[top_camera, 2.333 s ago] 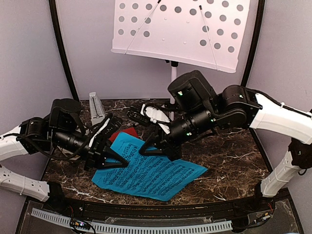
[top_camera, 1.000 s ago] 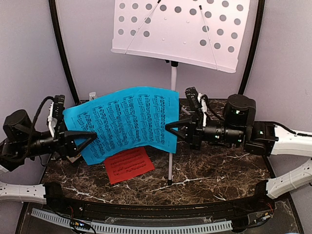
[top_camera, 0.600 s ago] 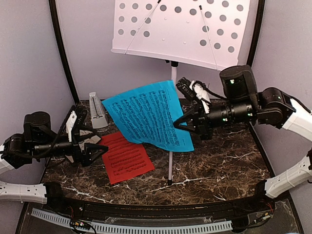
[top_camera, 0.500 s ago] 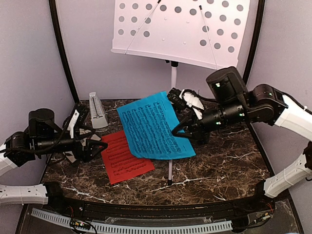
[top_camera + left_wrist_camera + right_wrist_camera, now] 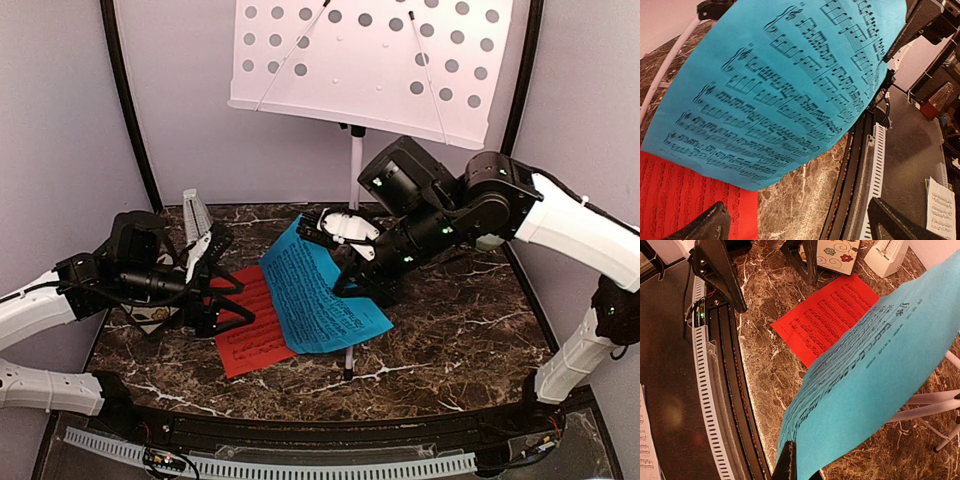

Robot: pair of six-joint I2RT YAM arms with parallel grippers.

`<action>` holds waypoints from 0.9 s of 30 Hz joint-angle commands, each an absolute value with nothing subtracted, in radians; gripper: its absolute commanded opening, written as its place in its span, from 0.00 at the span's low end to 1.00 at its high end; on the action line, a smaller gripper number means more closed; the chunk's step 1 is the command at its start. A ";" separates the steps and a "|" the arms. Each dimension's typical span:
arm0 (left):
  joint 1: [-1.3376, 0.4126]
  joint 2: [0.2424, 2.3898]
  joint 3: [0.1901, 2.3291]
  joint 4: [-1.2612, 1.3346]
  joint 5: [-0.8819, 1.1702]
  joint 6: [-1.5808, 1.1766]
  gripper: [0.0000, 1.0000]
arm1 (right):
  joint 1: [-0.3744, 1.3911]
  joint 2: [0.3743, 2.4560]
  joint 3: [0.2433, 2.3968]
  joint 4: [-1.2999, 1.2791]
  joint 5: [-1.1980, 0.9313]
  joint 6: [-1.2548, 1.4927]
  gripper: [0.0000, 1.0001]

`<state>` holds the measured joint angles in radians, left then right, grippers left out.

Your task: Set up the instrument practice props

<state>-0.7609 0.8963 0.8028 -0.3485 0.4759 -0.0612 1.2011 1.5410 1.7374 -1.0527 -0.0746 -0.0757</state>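
My right gripper is shut on the right edge of the blue music sheet, which hangs tilted well above the table. The wrist view shows its jaws pinching the sheet's edge. The red-orange sheet lies flat on the marble, partly under the blue one. My left gripper is open high above the red sheet, holding nothing; in its wrist view the blue sheet fills the frame above the red one. The grey metronome stands back left. The white perforated music stand rises behind.
A floral coaster lies under my left arm, beside the metronome. The stand's white pole and tripod legs stand mid-table under the blue sheet. A black rail with a white slotted strip runs along the table's front edge.
My left gripper opened and let go of the blue sheet, then moved right over the red sheet. The right arm swung the blue sheet down from upright to a tilt well above the table.
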 commanded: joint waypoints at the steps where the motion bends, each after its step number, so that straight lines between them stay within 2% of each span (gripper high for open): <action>1: -0.758 0.931 0.819 -0.239 0.657 -0.008 0.99 | 1.216 1.572 1.800 -1.076 -0.048 -0.107 0.00; 6: -0.764 0.938 0.792 -0.163 0.683 -0.007 0.98 | 1.237 1.586 1.844 -1.073 -0.032 -0.114 0.00; 8: -0.777 0.952 0.792 -0.153 0.680 0.006 0.91 | 1.242 1.585 1.852 -1.075 -0.029 -0.116 0.00; 14: -0.869 1.019 0.829 -0.182 0.610 0.054 0.67 | 1.257 1.586 1.866 -1.072 -0.022 -0.116 0.00; 19: -0.898 1.032 0.835 -0.159 0.606 0.047 0.35 | 1.271 1.585 1.865 -1.083 -0.005 -0.110 0.00; 27: -0.903 0.983 0.823 -0.130 0.575 0.005 0.00 | 1.290 1.523 1.807 -1.041 0.019 -0.082 0.00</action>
<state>-0.8970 1.0203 0.8032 -0.1673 0.5949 0.0231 1.2743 1.5719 1.8305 -1.0790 -0.0040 -0.1036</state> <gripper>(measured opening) 0.060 0.006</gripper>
